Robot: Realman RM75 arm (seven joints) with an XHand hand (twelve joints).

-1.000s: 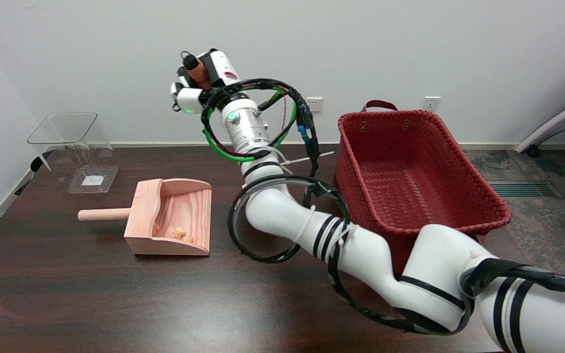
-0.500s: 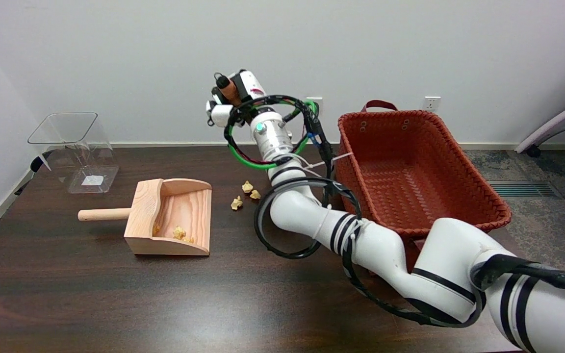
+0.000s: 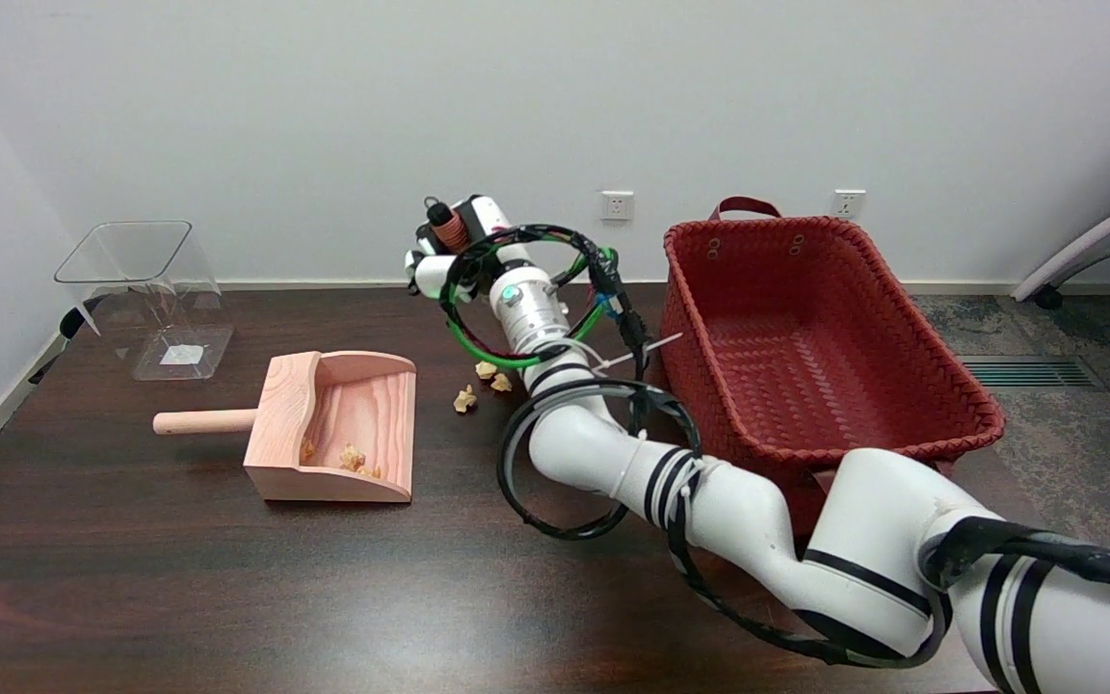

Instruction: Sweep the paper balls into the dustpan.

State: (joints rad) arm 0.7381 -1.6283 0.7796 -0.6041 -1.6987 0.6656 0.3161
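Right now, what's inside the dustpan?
A few small paper balls lie inside the wooden dustpan, near its front wall. That wall hides the strip of floor right behind it. Three more paper balls sit outside on the table.

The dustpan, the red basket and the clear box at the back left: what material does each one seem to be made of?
The dustpan looks like pale unfinished wood: grain lines show inside the scoop and it has a round dowel handle. The red basket seems woven from plastic or leather-like strips; the plaited pattern shows, the exact material does not. The clear box is see-through and rigid, probably acrylic or similar plastic.
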